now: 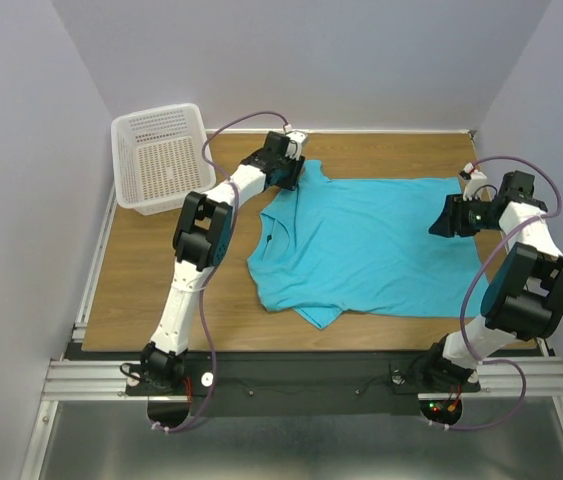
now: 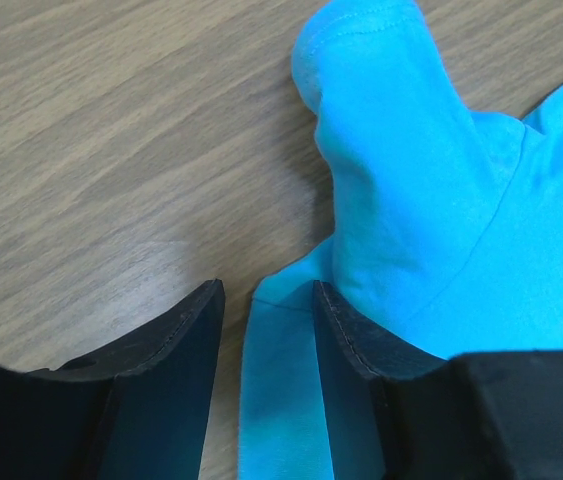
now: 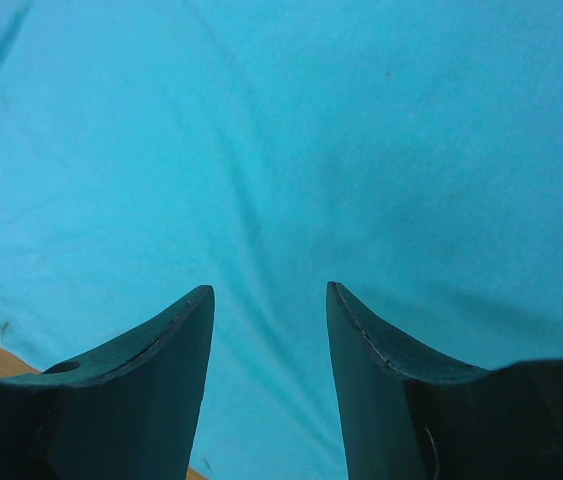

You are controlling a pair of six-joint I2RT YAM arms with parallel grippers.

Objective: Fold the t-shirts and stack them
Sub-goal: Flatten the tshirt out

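Observation:
One turquoise t-shirt (image 1: 371, 245) lies spread on the wooden table, with a sleeve bunched at its near-left corner. My left gripper (image 1: 299, 172) sits low at the shirt's far-left sleeve. In the left wrist view its jaws (image 2: 267, 288) stand apart, with an edge of the t-shirt (image 2: 411, 180) lying between them and bare wood beside the left finger. My right gripper (image 1: 441, 222) hovers over the shirt's right side. In the right wrist view the gripper (image 3: 269, 288) is open, with only the flat cloth of the t-shirt (image 3: 281, 130) below it.
A white mesh basket (image 1: 161, 160) stands at the table's far-left corner, close behind the left arm. A bare wooden table (image 1: 151, 280) shows left of the shirt. Walls close in the back and both sides.

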